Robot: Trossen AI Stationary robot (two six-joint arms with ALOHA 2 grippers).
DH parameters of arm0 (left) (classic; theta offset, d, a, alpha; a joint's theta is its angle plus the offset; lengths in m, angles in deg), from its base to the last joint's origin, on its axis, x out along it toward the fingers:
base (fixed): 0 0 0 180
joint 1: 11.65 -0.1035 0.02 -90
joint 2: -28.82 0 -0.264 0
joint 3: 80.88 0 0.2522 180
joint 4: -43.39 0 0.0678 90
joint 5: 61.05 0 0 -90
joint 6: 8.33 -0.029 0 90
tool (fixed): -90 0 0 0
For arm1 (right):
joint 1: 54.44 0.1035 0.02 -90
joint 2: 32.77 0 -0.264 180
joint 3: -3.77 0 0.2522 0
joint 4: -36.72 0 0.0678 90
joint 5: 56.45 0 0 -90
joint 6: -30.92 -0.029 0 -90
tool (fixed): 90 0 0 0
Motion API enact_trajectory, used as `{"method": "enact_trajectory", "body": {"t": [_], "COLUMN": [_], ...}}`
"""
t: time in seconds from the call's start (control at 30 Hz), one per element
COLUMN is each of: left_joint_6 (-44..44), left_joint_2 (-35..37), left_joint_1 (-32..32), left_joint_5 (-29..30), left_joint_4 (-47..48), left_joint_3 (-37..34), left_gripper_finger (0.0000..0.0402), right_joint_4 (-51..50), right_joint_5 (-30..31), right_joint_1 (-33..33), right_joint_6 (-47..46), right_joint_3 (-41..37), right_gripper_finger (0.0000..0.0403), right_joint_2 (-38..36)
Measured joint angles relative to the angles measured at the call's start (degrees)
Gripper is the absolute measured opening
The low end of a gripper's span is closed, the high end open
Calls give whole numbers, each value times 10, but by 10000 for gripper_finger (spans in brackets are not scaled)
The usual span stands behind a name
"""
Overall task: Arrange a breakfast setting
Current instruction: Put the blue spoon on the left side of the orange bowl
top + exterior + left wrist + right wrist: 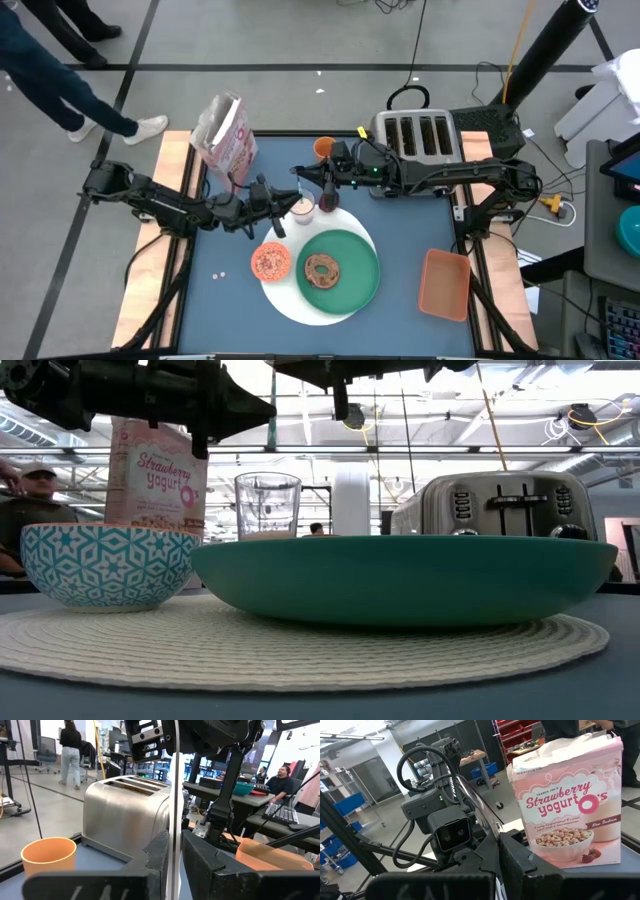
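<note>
A round woven mat (300,300) of pale coiled cord lay on the blue table (400,240), carrying a broad, smooth green plate (350,285) and, touching its rim, a small bowl (271,262). From above the bowl looked orange inside; from table height its outside showed a teal-and-white geometric pattern. A brown ring-shaped bagel (323,269) sat in the plate.

Both grippers met above the clear, straight-walled glass (302,206), which stood just off the mat's far edge. The left gripper (283,200) reached in from one side and the right gripper (305,172) from the other, each with its fingers pressed close on a thin, pale, flat strip that was probably the spoon handle (173,810). In the left wrist view that strip ran upright between the dark fingers (160,855); in the right wrist view a slim metallic shaft (480,807) passed between that arm's fingers too.

Behind the left gripper stood the pink cardboard cereal box (226,132), its top torn open. Behind the right gripper were the brushed-steel four-slot toaster (418,137) and a small orange cup (323,148). Well off to the right arm's side lay a rectangular orange tray (444,284). A person's legs (60,90) showed beyond the table.
</note>
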Motion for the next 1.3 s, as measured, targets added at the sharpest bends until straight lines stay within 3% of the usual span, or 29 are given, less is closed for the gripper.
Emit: {"method": "enact_trajectory", "body": {"t": [0.33, 0.63, 0.87, 0.97, 1.3], "left_joint_6": [18, 30, 22, 10, 9], "left_joint_2": [0, 0, 0, 0, 0], "left_joint_1": [0, -9, -12, -12, -12], "left_joint_5": [0, 0, -2, -11, -16], "left_joint_4": [0, -1, -1, -1, -1], "left_joint_3": [0, 0, 0, 0, 0], "left_gripper_finger": [64, 147, 158, 144, 35], "right_joint_4": [0, 0, 0, 0, 0], "right_joint_5": [0, 0, 0, 0, 2], "right_joint_1": [0, 7, 8, 8, 8], "right_joint_6": [0, 0, 0, 0, 0], "right_joint_3": [0, 0, 0, 0, 0], "right_gripper_finger": [4, 4, 4, 4, 4], "right_joint_2": [0, 0, 0, 0, 0]}}
